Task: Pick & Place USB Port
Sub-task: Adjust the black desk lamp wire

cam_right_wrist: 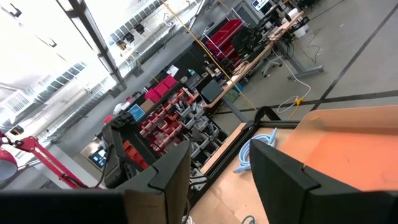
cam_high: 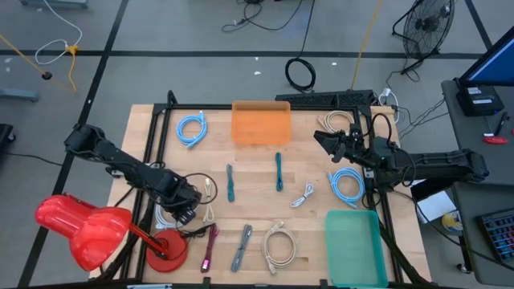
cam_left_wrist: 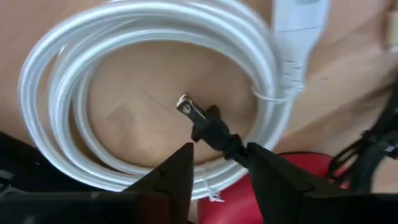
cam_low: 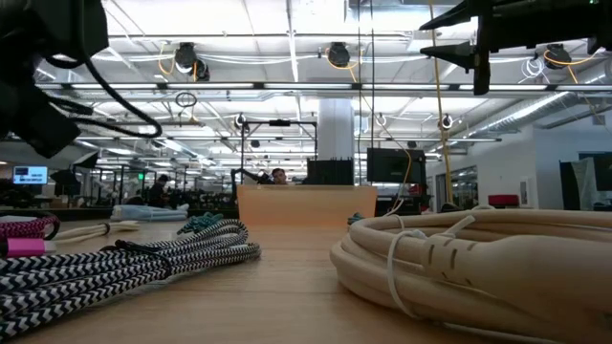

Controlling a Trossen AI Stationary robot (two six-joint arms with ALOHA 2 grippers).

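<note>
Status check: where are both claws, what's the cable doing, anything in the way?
Left claw open, low over white coiled cable, nothing gripped. Right claw open, raised near orange bin. Black plug and red lamp base crowd the left claw.

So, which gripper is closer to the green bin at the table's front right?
The right gripper. It hangs open toward the back of the table, behind the green bin on the same side. The left gripper is across the table, over a white cable coil.
</note>
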